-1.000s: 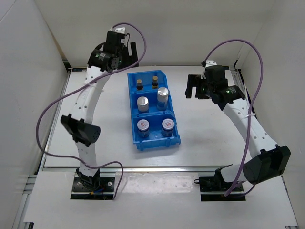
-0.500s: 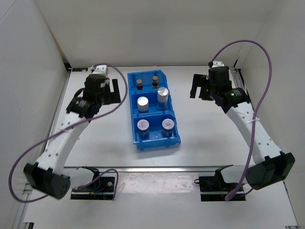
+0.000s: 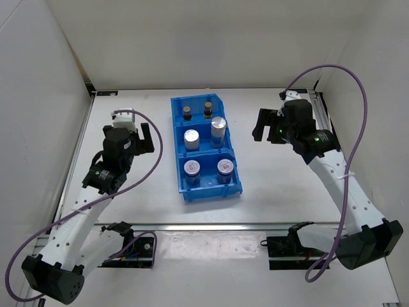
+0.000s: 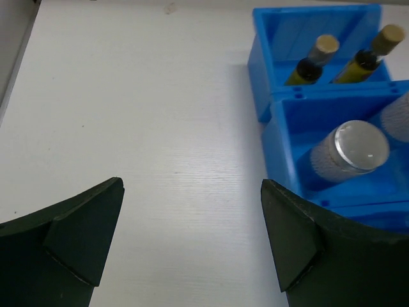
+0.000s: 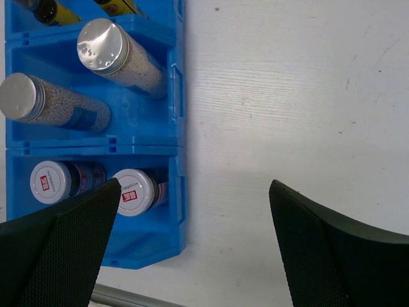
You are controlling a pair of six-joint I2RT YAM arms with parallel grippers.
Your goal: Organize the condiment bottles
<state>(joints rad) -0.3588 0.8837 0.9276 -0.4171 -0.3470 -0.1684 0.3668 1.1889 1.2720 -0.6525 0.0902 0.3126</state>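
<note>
1. Top external view: blue bin (image 3: 211, 192) sits mid tabletop (image 3: 275, 179), closer to the far edge than the near one, with three compartments in a row from far to near
2. Far compartment holds both dark-brown bottles (image 3: 186, 113) (image 3: 208, 107), gold caps up, side by side, not touching each other
3. Middle compartment holds both cylinders (image 3: 192, 138) (image 3: 219, 125), silver lids up; the right one stands further back than the left one
4. Near compartment holds both jars (image 3: 192, 169) (image 3: 224, 167), side by side, each lid with a red mark on top
5. Left end effector (image 3: 147, 137) hangs over bare tabletop between the bin and the left edge, about level with the middle compartment; left wrist view shows its fingers spread wide, only tabletop between them
6. Right end effector (image 3: 262, 125) hangs between the bin and the right edge, toward the far right corner, apart from the bin; right wrist view shows it spread wide too, gripping nothing, with the bin's right wall off to the left
7. All six containers are inside the bin, both end effectors apart from them
</note>
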